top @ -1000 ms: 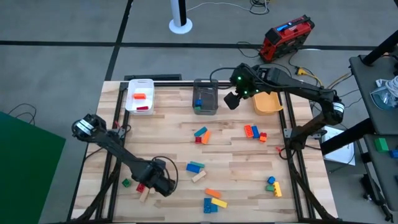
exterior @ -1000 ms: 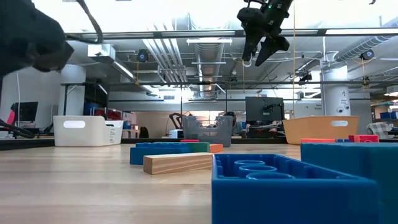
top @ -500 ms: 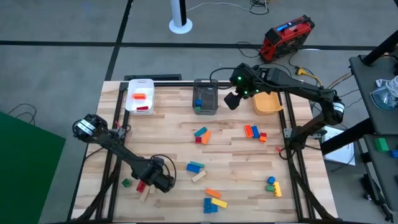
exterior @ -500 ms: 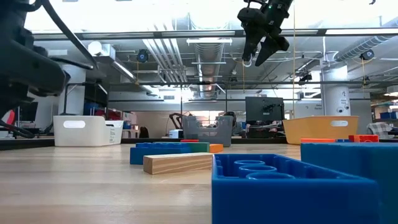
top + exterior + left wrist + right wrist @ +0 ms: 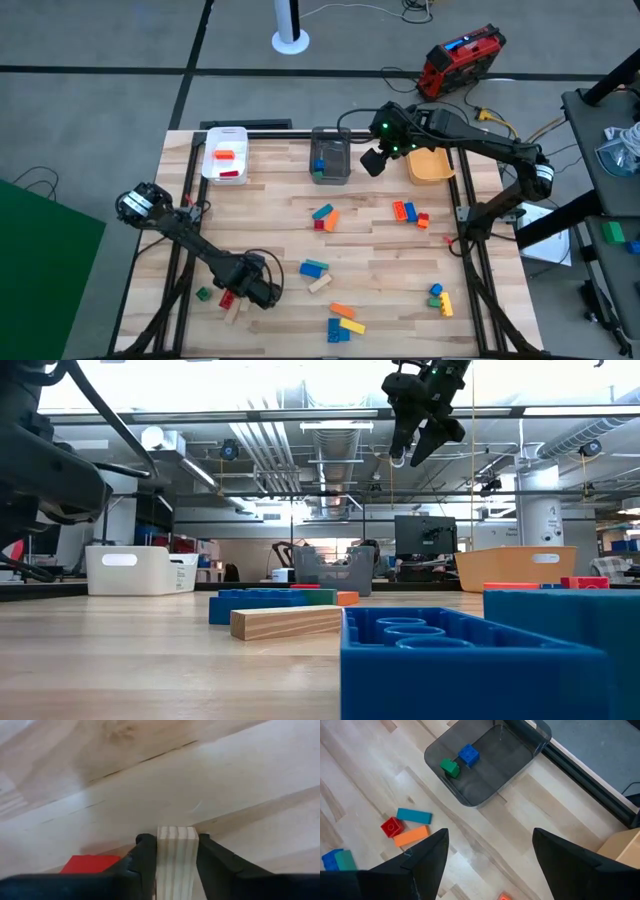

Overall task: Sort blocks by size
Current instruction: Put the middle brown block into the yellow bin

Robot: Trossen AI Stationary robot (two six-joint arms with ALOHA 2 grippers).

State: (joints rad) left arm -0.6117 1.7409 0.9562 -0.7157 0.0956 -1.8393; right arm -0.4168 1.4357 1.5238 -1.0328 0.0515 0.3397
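Left gripper (image 5: 174, 851) sat low at the near-left of the counter (image 5: 380, 255), jaws clamped on a plain wooden block (image 5: 175, 860) beside a red block (image 5: 87, 864). Right gripper (image 5: 372, 161) hung above the counter between the grey and orange bins, jaws apart.

Straight down from overhead, taking in the whole table (image 5: 380, 250) and both arms. Level with the tabletop, facing the room behind. Pressed close against the boards at the left wrist. Hung high at the right wrist, beside the grey bin (image 5: 487, 762), shared with the overhead view.
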